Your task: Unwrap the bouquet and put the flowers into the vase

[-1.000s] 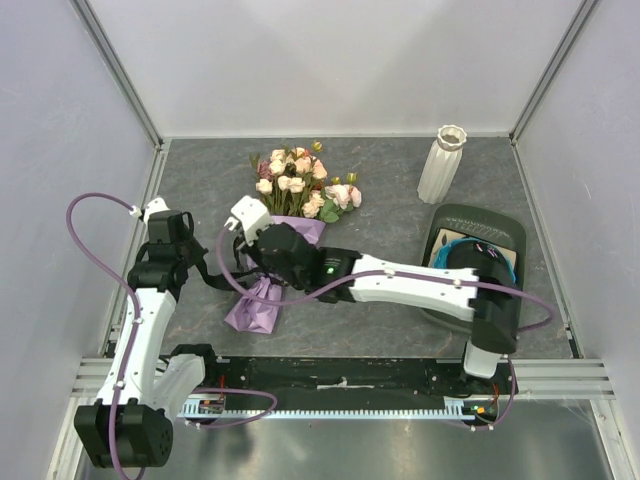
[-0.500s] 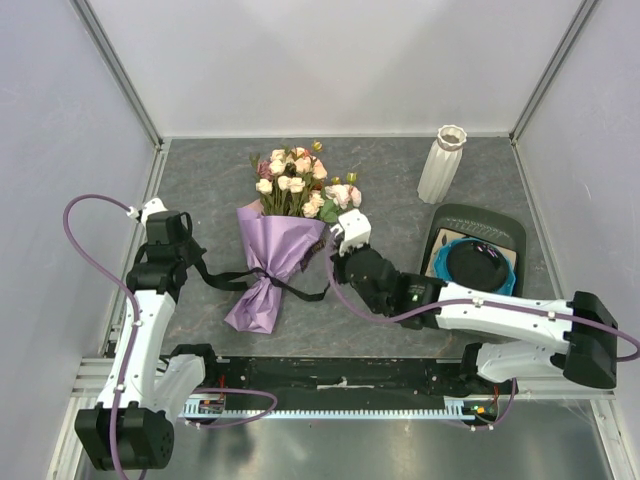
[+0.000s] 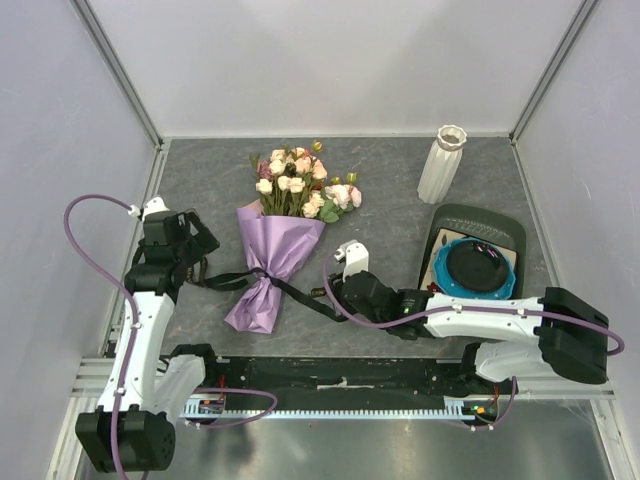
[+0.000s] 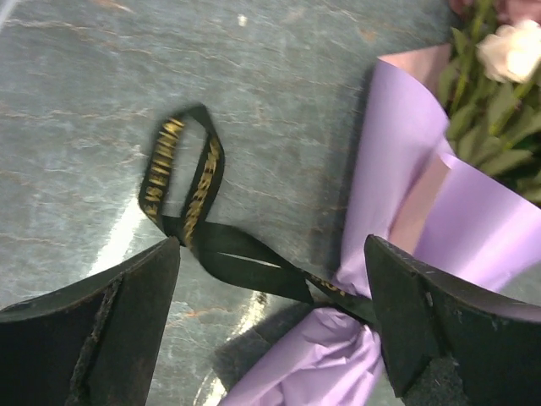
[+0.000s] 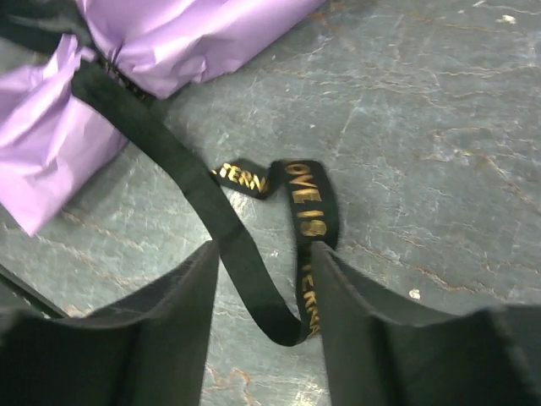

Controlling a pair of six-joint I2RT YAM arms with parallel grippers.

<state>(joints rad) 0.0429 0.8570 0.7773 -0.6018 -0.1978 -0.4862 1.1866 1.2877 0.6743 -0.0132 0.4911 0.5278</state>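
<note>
The bouquet (image 3: 276, 262) lies on the table in its lilac paper cone (image 4: 456, 211), the black ribbon (image 3: 300, 296) still wound round its waist. The flowers (image 3: 300, 185) spill out of its far end; one cream rose shows among the flowers (image 4: 511, 51) in the left wrist view. My left gripper (image 3: 203, 250) stands open just left of the cone, and one end of the ribbon (image 4: 182, 182) lies slack below its fingers. My right gripper (image 3: 333, 292) is open at the cone's right, a loose loop of gold-lettered ribbon (image 5: 279, 296) resting below its fingers. The white ribbed vase (image 3: 441, 163) stands upright at the back right.
A blue round dish with a black centre (image 3: 475, 265) sits on a dark tray (image 3: 478, 222) at the right, near the right arm's elbow. White walls and metal frame posts close in the table on three sides.
The right arm drew back from over the bouquet to the right and nearer, pulling a ribbon end out, then opened. The left gripper opened too and let its ribbon end drop.
</note>
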